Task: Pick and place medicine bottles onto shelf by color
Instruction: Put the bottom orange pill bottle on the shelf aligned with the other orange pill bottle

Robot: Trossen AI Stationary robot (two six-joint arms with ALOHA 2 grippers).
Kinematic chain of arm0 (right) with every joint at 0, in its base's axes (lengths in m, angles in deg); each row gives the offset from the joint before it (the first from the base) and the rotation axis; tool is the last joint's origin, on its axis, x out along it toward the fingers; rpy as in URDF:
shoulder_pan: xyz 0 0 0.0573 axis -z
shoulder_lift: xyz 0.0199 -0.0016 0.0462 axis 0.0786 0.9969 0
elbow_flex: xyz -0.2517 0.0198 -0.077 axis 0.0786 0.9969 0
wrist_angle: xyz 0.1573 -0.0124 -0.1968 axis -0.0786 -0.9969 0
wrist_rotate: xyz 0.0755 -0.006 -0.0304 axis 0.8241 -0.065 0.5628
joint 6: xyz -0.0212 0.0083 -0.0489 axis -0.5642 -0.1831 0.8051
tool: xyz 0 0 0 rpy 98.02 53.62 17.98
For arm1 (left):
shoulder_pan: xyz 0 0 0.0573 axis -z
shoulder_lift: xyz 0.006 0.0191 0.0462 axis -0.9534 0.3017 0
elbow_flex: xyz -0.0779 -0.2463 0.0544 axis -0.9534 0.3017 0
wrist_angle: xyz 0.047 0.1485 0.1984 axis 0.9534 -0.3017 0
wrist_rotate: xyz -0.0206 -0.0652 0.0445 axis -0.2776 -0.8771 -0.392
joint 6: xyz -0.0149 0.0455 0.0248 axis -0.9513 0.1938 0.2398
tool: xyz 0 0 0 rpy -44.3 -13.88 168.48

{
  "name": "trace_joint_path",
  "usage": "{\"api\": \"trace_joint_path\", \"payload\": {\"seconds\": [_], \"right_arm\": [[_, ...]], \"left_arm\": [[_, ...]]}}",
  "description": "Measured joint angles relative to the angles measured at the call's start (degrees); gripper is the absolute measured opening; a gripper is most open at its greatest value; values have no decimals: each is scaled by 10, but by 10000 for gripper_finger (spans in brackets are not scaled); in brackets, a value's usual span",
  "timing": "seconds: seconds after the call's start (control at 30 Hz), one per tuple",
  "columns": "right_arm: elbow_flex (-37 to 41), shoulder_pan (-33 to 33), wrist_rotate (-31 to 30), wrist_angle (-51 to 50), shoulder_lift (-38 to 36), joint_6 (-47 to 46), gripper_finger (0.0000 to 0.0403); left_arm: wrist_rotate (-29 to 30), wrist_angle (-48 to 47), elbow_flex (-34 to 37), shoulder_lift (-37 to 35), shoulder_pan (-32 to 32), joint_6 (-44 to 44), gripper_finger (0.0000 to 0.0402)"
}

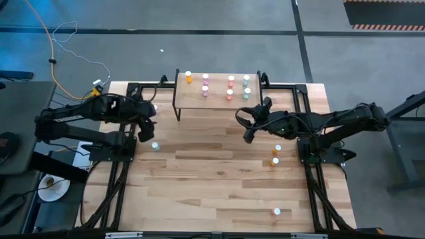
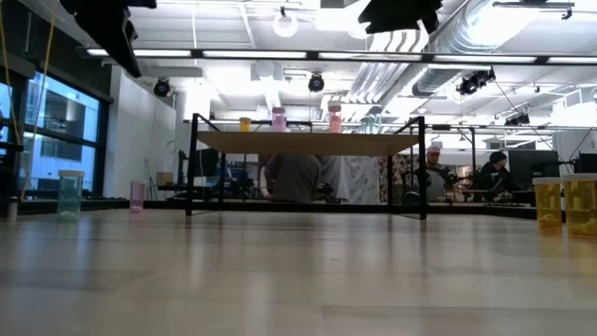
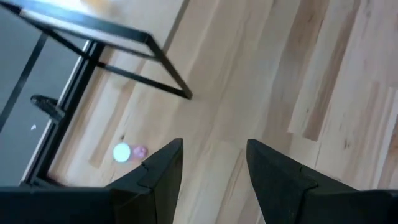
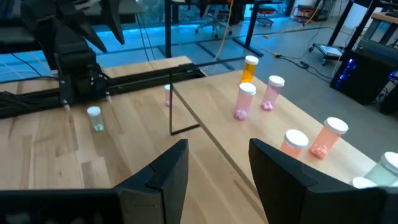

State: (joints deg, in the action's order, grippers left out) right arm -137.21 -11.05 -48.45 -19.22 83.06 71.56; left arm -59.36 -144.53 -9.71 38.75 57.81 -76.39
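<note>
Small white-capped cylindrical bottles stand on a light-wood shelf.

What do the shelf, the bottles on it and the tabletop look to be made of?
Shelf: pale matt wood top with visible grain, on thin black legs, probably painted metal.
Bottles: likely translucent tinted plastic, since contents show through, with opaque white caps.
Tabletop: light wooden planks with a satin sheen.

The light-wood surface fills the frame's centre, with the shelf standing at its upper middle. Seven bottles stand on the shelf; loose ones sit at centre left, centre right and lower right.
</note>
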Motion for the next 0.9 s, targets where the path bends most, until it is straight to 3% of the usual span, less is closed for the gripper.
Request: {"api": "trace_joint_path", "payload": {"seconds": [0.2,0.57,0.9], "right_arm": [[0,0,3,-11,-2,-10,161],[0,0,7,-17,-2,-9,161],[0,0,13,-19,-2,-9,161]], "left_arm": [[2,0,37,-31,-30,-1,168],[13,5,44,-9,-117,-15,168],[-198,-7,44,-4,-133,-17,168]]}}
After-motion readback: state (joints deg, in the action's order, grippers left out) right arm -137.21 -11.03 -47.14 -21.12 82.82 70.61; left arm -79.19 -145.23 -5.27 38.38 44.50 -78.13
